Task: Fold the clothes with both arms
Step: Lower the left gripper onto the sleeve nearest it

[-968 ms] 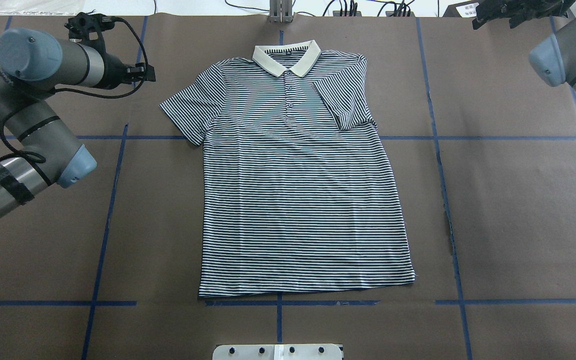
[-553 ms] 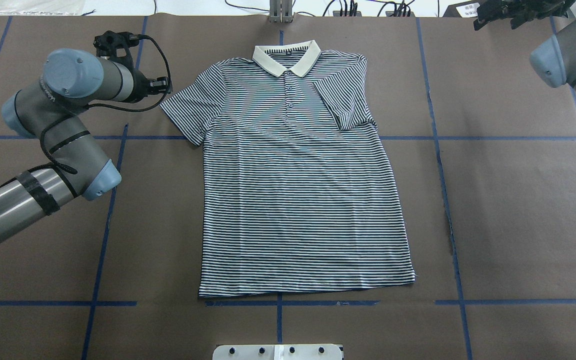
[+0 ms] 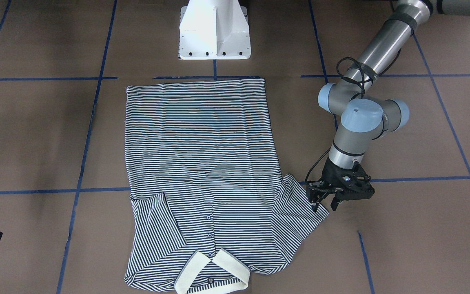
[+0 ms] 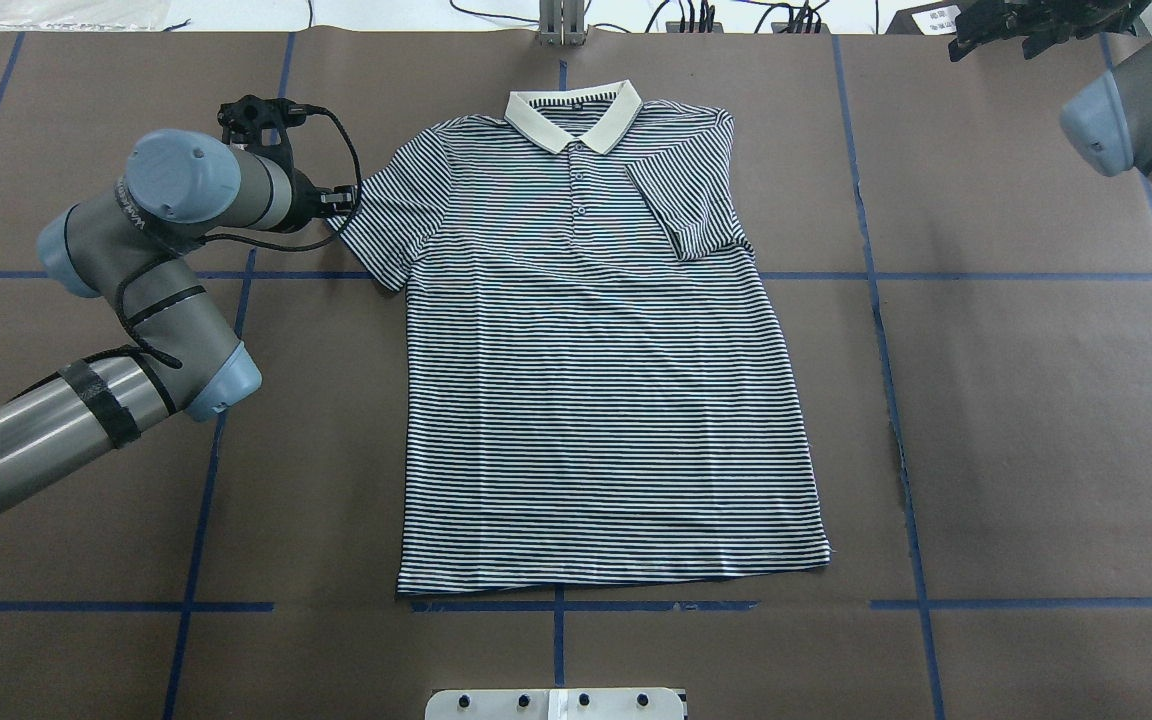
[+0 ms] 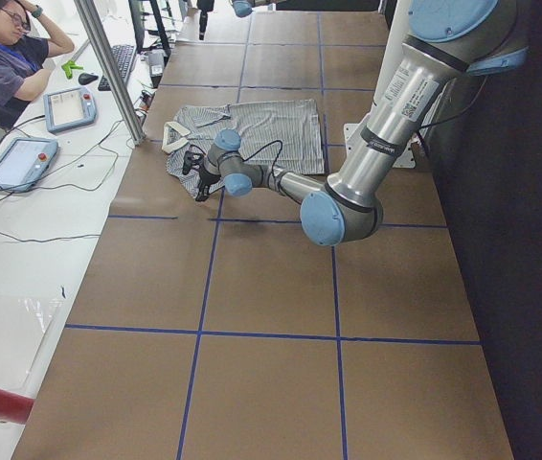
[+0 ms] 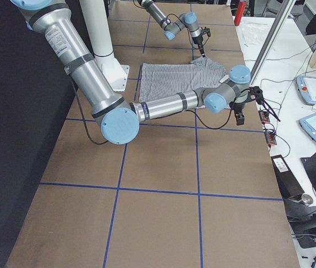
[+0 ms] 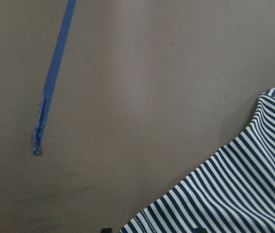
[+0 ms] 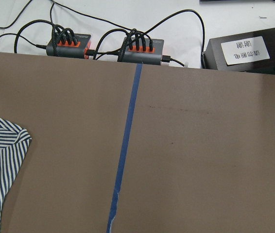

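The striped polo shirt (image 4: 596, 400) lies flat and face up on the brown table, with its cream collar (image 4: 573, 115) on the far side. One sleeve (image 4: 686, 200) is folded in over the chest; the other (image 4: 386, 215) is spread out. My left gripper (image 4: 344, 200) is open at the outer edge of the spread sleeve, low over the table (image 3: 324, 203). The left wrist view shows the striped sleeve at its lower right. My right gripper (image 4: 976, 30) hangs at the far right corner, away from the shirt; it is wide open.
The white pedestal base (image 3: 214, 28) stands at the near edge by the shirt's hem. Power strips with cables (image 8: 103, 46) and a metal post (image 4: 561, 20) line the far edge. Blue tape (image 4: 876, 300) marks a grid. A person (image 5: 8, 57) sits beyond the table.
My left arm has moved down and a little to the right, bringing its gripper low at the spread sleeve's edge. The right arm and the shirt have not moved.
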